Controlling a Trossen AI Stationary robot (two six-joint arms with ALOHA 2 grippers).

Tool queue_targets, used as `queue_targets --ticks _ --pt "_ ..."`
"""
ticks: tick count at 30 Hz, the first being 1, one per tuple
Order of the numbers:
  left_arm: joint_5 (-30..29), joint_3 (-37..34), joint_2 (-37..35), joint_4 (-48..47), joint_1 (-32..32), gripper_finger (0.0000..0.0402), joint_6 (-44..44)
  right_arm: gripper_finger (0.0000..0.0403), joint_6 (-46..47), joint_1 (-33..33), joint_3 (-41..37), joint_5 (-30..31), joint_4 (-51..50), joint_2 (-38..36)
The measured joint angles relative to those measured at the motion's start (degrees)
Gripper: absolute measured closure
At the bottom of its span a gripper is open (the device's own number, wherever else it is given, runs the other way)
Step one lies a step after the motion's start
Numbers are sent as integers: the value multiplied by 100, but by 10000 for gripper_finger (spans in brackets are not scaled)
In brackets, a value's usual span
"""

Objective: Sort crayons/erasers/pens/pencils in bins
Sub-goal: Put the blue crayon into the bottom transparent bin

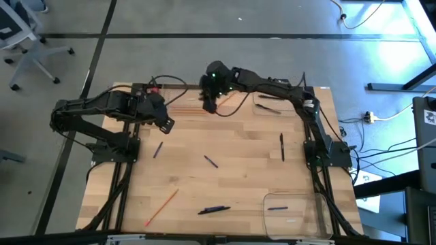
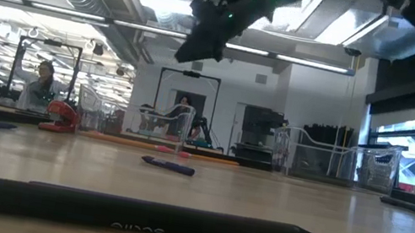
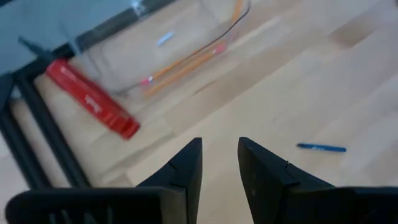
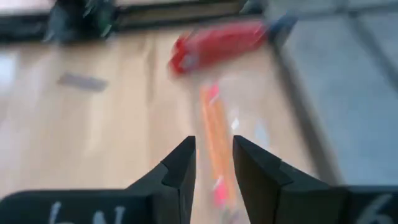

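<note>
My right gripper [image 1: 209,105] [image 4: 213,152] is open and empty above the far clear bin [image 1: 240,110], over the orange pencils [image 4: 217,140] that lie inside it. My left gripper [image 1: 168,125] [image 3: 219,155] is open and empty above the bare table, in front of that bin. Its wrist view shows the bin [image 3: 231,31] with the pencils [image 3: 186,62]. Dark pens lie loose on the table [image 1: 158,150] [image 1: 210,161] [image 1: 282,146] [image 1: 214,209]. An orange pencil [image 1: 161,207] lies near the front left.
A flat red bar [image 3: 93,99] [image 4: 217,43] lies left of the pencil bin near the far edge. A second bin [image 1: 286,109] at the far right holds pens. A third bin [image 1: 267,203] at the near right holds one pen [image 1: 276,208]. A black pen [image 2: 122,213] lies close to the low camera.
</note>
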Motion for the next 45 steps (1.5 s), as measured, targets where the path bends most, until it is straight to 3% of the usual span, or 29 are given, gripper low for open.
queue_targets --ticks 8,13,23,34,45 --pt "31 -2 0 -547 -519 305 -579 304 -190 690 -2 30 -2016 -280" --pt "251 -2 0 -646 -936 305 -967 316 206 1185 -4 37 -2663 -288" --pt "302 -2 0 -644 -1735 305 -1066 314 1829 1816 -7 114 -2814 -285" --pt "256 -2 0 -641 -2333 305 -1026 228 3339 2409 -9 910 -2786 -92" --pt "61 -2 0 -638 -2530 305 -1028 237 4320 2691 -11 970 -2704 620"
